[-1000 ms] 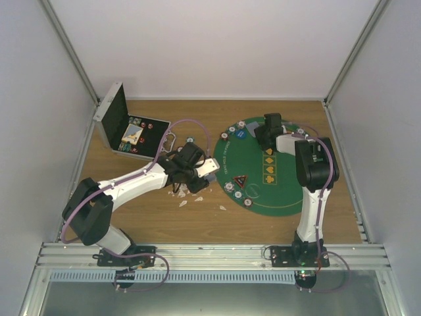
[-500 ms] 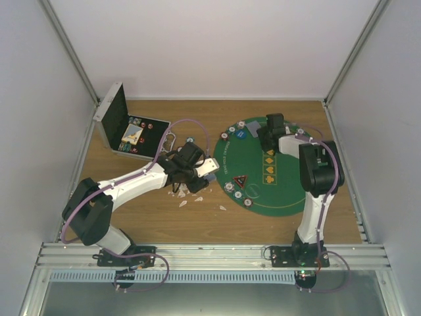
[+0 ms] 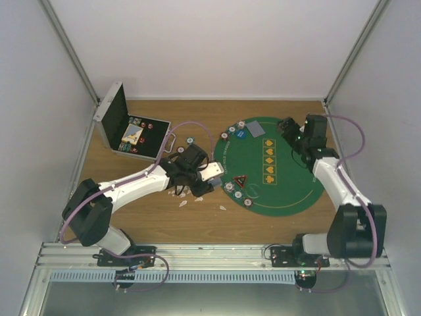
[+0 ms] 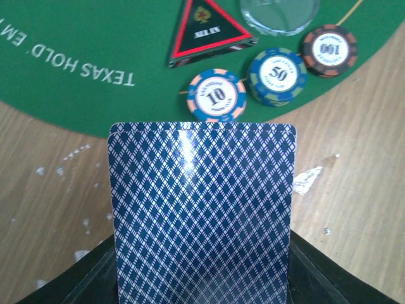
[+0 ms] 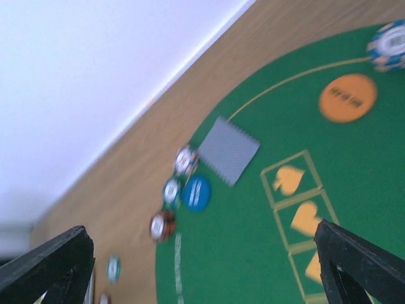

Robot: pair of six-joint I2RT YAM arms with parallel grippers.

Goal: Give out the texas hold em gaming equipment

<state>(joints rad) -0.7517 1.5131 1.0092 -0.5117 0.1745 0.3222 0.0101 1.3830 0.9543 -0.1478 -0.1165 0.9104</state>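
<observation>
My left gripper [image 3: 209, 172] is shut on a blue diamond-backed playing card [image 4: 201, 209], held just off the left edge of the green mat [image 3: 283, 197]. Beyond the card lie three poker chips [image 4: 216, 96], a red-black triangular token [image 4: 212, 28] and a clear disc [image 4: 278, 12]. My right gripper [image 3: 290, 128] hangs open and empty over the mat's far right part. A grey-backed card [image 5: 229, 150] lies flat on the mat beside a blue button [image 5: 196, 192] and three chips [image 5: 171, 190]. An orange button [image 5: 347, 97] sits nearer the gripper.
An open metal case [image 3: 128, 131] with more equipment stands at the back left. White scraps [image 3: 184, 197] litter the wood under the left arm. A loose chip [image 3: 191, 139] lies between case and mat. Frame rails and walls enclose the table.
The right gripper opened and its arm swung right, away from the grey-backed card on the mat. The left gripper edged slightly toward the mat with its card.
</observation>
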